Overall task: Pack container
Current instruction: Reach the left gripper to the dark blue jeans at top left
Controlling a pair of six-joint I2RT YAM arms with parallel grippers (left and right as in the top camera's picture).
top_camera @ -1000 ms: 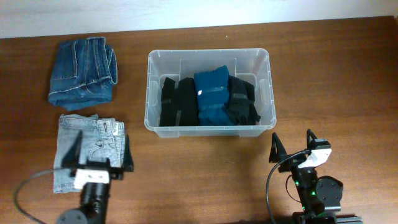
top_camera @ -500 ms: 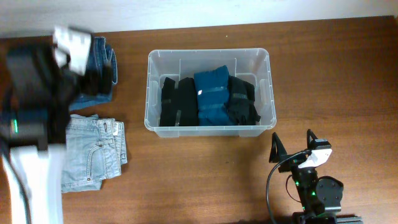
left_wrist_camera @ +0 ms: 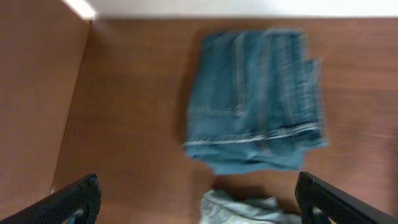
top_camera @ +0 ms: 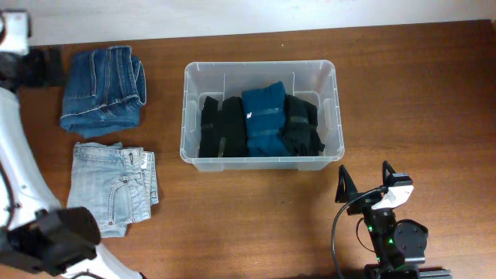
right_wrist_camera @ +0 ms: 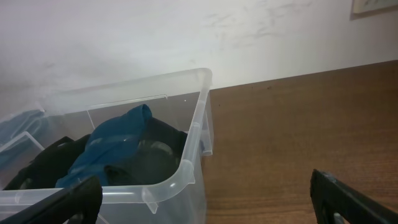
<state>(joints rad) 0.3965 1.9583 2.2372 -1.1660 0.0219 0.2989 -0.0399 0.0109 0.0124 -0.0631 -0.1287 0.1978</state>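
The clear plastic container (top_camera: pixel 260 66) stands mid-table with folded black garments (top_camera: pixel 223 126) and a teal one (top_camera: pixel 263 120) side by side inside. My left gripper (top_camera: pixel 48 68) hovers open at the far left, beside and above the folded dark blue jeans (top_camera: pixel 102 89). In the left wrist view those jeans (left_wrist_camera: pixel 255 99) lie ahead of the empty left gripper (left_wrist_camera: pixel 202 205), with the light blue jeans (left_wrist_camera: pixel 249 208) low between its fingers. My right gripper (top_camera: pixel 364 180) stands open near the front right, facing the container (right_wrist_camera: pixel 193 143) without touching it.
Folded light blue jeans (top_camera: pixel 112 190) lie at the front left, below the dark pair. The white left arm (top_camera: pixel 19 155) runs along the table's left edge. A pale wall (right_wrist_camera: pixel 186 37) rises behind the table's far edge.
The left arm has swung from beside the light blue jeans at the front to the far left corner by the dark jeans, still open and empty. The right arm has not moved.
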